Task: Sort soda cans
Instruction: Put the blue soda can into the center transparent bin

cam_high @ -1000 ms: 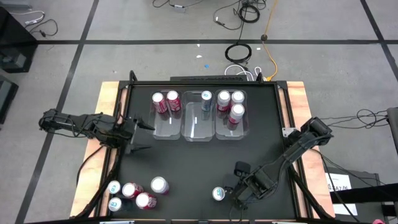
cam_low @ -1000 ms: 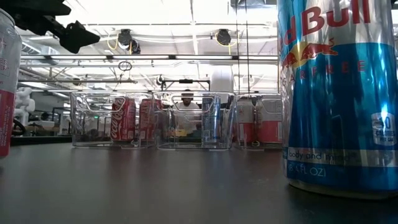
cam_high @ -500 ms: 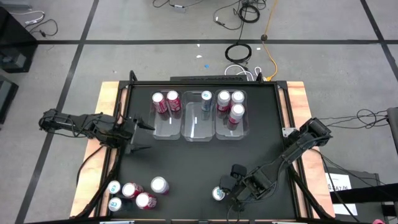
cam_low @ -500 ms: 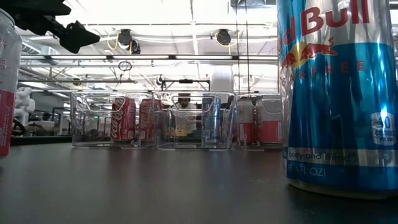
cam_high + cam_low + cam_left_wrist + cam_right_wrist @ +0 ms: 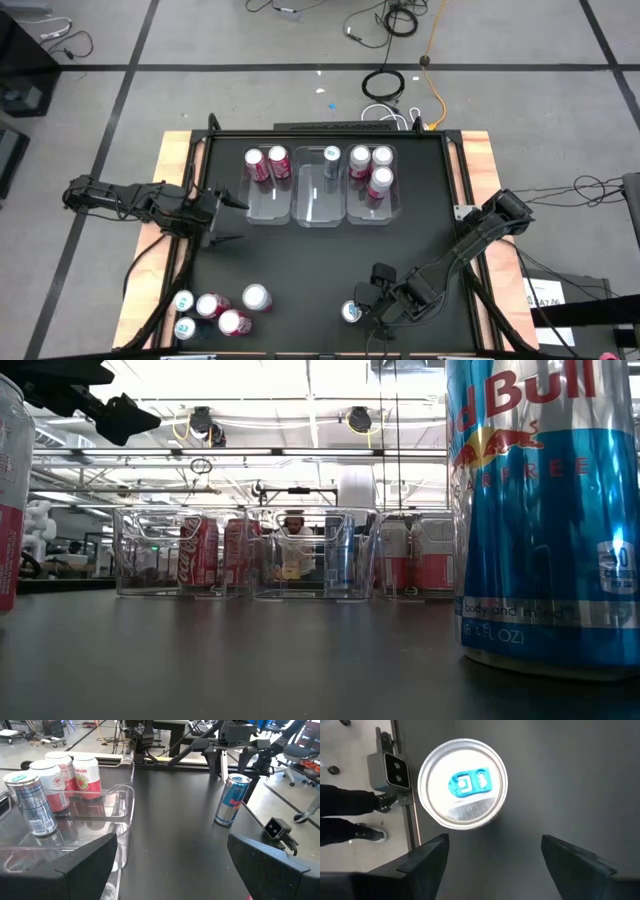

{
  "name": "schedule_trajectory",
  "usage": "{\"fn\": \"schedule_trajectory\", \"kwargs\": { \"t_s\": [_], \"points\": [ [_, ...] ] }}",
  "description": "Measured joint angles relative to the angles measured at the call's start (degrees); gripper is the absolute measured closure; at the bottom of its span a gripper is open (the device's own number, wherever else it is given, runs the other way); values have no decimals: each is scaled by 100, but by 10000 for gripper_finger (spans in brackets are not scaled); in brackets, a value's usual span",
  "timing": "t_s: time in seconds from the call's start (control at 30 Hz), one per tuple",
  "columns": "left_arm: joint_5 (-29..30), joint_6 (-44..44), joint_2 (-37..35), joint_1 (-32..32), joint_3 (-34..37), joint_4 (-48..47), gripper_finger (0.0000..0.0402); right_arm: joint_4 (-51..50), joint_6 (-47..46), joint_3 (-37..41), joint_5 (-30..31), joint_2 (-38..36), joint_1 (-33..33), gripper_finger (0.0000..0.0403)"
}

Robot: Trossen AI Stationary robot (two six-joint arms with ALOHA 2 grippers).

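Table (image 5: 320, 260): can (image 5: 351, 312) beside right hand (image 5: 368, 305).

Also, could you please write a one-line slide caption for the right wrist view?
Right end effector, fingers open, poised directly above an upright blue-tabbed soda can on the black table.

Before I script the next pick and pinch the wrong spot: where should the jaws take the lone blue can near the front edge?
Grip the blue can across its round side wall, below the silver top, coming straight down. It stands upright and alone on the table, so both sides are free. The right gripper hangs above it, jaws open, not quite centred, and probably needs a small shift first.
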State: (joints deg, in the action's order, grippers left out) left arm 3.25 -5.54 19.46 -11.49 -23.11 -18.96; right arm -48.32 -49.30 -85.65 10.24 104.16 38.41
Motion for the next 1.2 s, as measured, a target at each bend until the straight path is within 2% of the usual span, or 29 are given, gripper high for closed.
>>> {"fn": "schedule_trajectory", "kwargs": {
  "t_s": [0.17,0.3,0.5,0.87,1.2],
  "points": [
    [0,-2,0,1,0,0,15,-20,231,0,13,0,-2,48],
    [0,-2,0,0,0,0,15,21,195,0,13,0,0,33],
    [0,-2,1,0,0,0,15,198,217,0,50,2,-6,34],
    [0,0,0,2,0,0,15,912,897,0,267,18,-44,34],
    [0,-2,2,0,-2,44,15,1149,1130,-2,319,535,-192,35]
  ]
}}
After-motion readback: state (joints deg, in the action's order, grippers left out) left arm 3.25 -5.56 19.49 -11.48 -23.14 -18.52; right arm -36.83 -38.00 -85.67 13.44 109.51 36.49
